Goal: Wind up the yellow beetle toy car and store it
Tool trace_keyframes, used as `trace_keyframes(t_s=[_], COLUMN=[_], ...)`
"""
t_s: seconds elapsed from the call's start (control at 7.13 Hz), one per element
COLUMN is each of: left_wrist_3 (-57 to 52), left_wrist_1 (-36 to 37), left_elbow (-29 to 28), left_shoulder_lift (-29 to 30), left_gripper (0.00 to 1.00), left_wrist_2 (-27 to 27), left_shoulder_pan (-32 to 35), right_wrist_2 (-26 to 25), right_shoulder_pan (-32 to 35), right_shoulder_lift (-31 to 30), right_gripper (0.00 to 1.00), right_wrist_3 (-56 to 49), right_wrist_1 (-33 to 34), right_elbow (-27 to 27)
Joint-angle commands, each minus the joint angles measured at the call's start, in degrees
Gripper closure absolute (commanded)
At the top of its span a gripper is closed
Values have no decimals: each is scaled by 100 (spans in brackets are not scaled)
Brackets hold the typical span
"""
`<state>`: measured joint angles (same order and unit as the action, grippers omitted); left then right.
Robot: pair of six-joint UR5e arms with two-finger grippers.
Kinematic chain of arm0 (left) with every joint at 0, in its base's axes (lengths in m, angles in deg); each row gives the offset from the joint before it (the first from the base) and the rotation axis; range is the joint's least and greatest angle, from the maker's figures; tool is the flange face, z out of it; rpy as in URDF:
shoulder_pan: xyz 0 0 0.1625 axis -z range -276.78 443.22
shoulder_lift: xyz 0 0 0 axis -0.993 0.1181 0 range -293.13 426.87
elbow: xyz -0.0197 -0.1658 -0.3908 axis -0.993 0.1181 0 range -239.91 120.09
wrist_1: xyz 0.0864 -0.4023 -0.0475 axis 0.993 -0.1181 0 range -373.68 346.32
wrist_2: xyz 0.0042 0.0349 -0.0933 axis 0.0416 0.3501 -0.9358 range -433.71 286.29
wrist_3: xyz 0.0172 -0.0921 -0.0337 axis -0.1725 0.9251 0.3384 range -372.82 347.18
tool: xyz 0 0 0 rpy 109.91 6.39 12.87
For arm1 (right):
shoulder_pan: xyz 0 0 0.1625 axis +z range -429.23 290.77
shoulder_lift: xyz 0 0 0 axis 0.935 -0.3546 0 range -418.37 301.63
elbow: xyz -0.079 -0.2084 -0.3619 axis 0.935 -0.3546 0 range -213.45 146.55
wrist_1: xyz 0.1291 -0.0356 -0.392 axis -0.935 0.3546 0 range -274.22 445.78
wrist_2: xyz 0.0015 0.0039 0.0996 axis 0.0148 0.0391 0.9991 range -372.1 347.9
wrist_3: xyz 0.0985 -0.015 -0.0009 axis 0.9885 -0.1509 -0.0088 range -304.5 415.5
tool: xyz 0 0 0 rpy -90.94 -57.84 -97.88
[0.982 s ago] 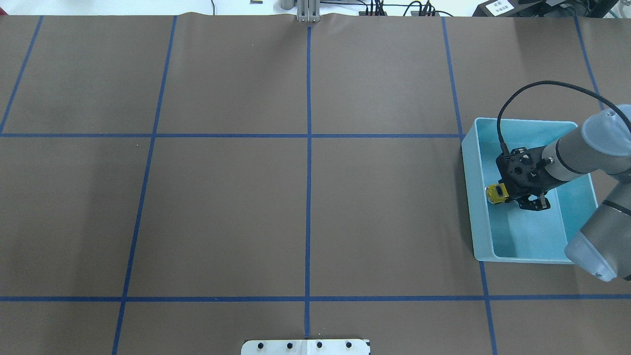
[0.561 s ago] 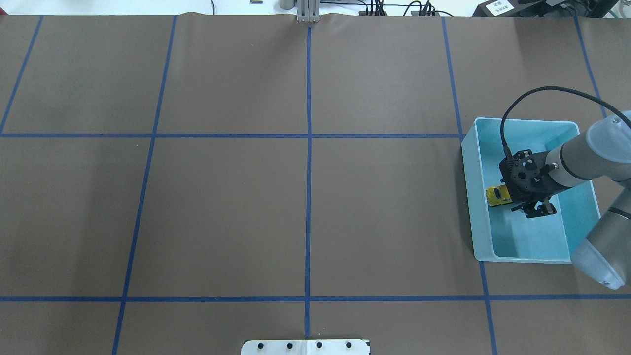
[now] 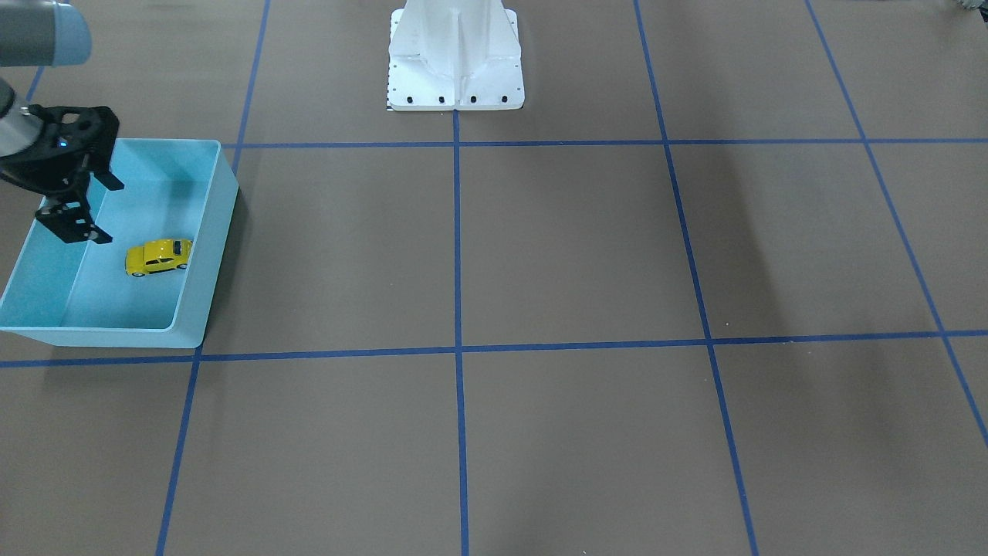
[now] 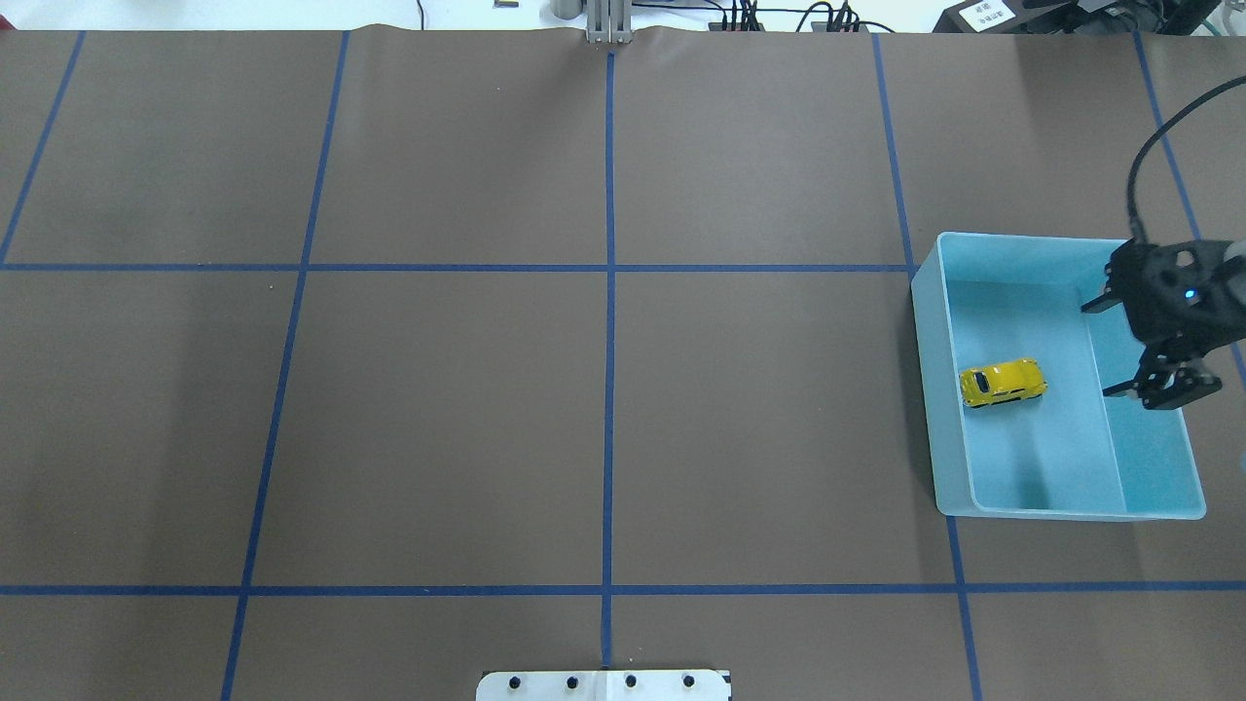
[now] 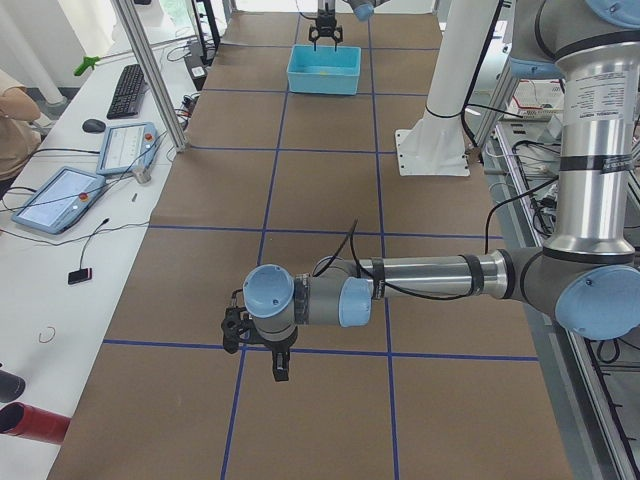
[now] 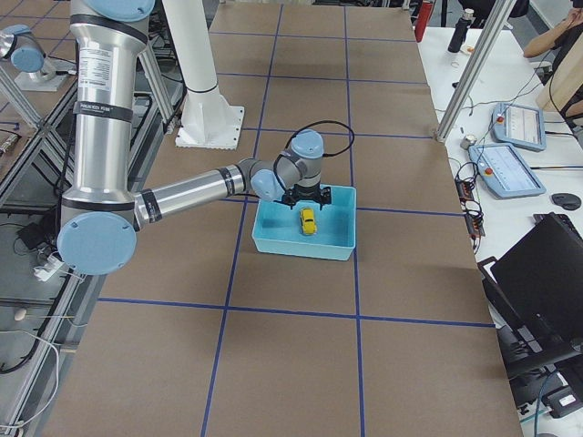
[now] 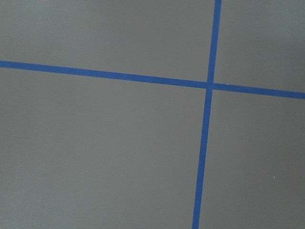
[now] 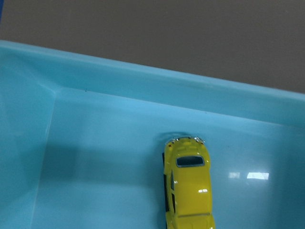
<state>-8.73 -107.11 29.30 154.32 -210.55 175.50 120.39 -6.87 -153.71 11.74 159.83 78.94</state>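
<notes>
**A:** Since a second ago the right claw [image 4: 1110, 348] has let go of the yellow car [image 4: 1003, 382] and drawn off to the right side of the blue bin [image 4: 925, 389], fingers spread and empty.

**B:** And the car, from overhead?

**A:** It sits on the bin floor near the left wall, apart from the claw. Storing looks done to me.

**B:** From across the tabletop [image 3: 579, 247]?

**A:** The car is on its wheels. The claw hangs raised beside it, probably so that backing off cannot nudge it.

**B:** The left-end view?

**A:** The left claw [image 5: 256, 352] is parked in the air, well away from the bin, likely to keep clear. It is open.

**B:** The right-end view?

**A:** The car sits in the bin, with the claw at the rim.

**B:** The wrist cameras?

**A:** The left shows only crossing tape lines [image 7: 208, 85]. The right looks down on the car's roof, near one wall.
</notes>
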Motion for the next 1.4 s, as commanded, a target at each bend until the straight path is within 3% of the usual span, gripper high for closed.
trace_keyframes(t_s=[0.0,0.28,0.56,0.84,1.26], left_wrist_3=[-5,4,4,4,4], left_wrist_1=[0,0,0,0,0], left_elbow=[0,0,9,18,26], left_shoulder_lift=[0,0,9,9,18], left_gripper=[0,0,0,0,0], left_wrist_2=[0,9,9,0,0], left_shoulder_pan=[0,0,0,0,0], right_wrist_2=[392,348,357,348,286], right_shoulder_pan=[1240,1812,2287,2526,2553], right_shoulder_lift=[322,393,429,385,384], right_gripper=[0,0,0,0,0], right_wrist_3=[1290,3223,4765,4728,4832], right_wrist_1=[793,1091,1392,1332,1375], right_elbow=[212,-14,-863,-2057,-2143])
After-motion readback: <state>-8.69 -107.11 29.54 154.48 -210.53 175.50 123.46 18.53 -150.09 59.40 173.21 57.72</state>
